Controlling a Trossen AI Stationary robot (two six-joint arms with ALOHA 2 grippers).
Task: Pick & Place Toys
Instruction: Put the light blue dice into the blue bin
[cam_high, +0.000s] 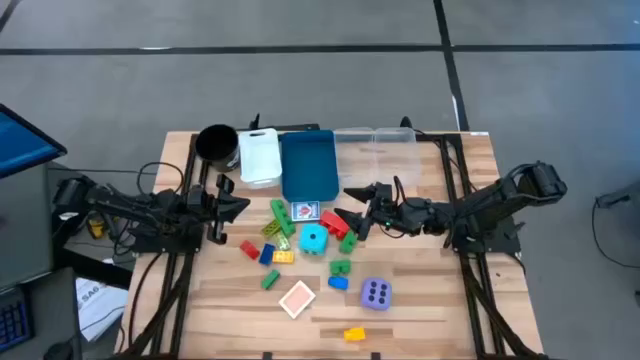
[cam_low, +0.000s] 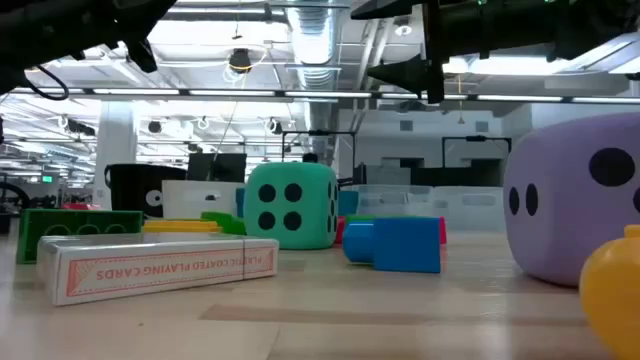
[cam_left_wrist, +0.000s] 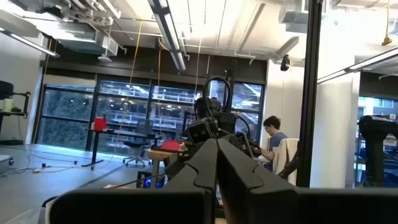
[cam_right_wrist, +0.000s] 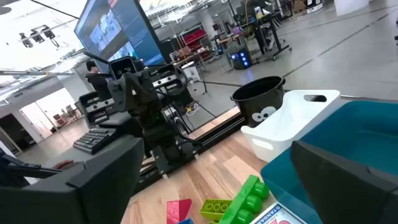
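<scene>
The toys lie loose mid-table: a cyan die (cam_high: 313, 240) (cam_low: 290, 205), a purple die (cam_high: 375, 293) (cam_low: 575, 210), a red-backed card box (cam_high: 298, 298) (cam_low: 160, 265), a blue-edged card (cam_high: 305, 210) box, green bricks (cam_high: 281, 215), two red bricks (cam_high: 335, 222), two blue bricks (cam_low: 395, 245) and two yellow bricks (cam_high: 353, 334). All rest flat on the wood. My left gripper (cam_high: 238, 205) (cam_left_wrist: 217, 144) is shut and empty, held above the table left of the toys. My right gripper (cam_high: 352, 195) (cam_right_wrist: 217, 149) is open and empty, above a red brick, near the blue bin.
At the table's far edge stand a black cup (cam_high: 216, 142), a white bin (cam_high: 260, 155), a blue bin (cam_high: 308, 165) and a clear bin (cam_high: 375, 150). Bare wood lies at the near left and near right. A person sits in the room beyond (cam_left_wrist: 273, 134).
</scene>
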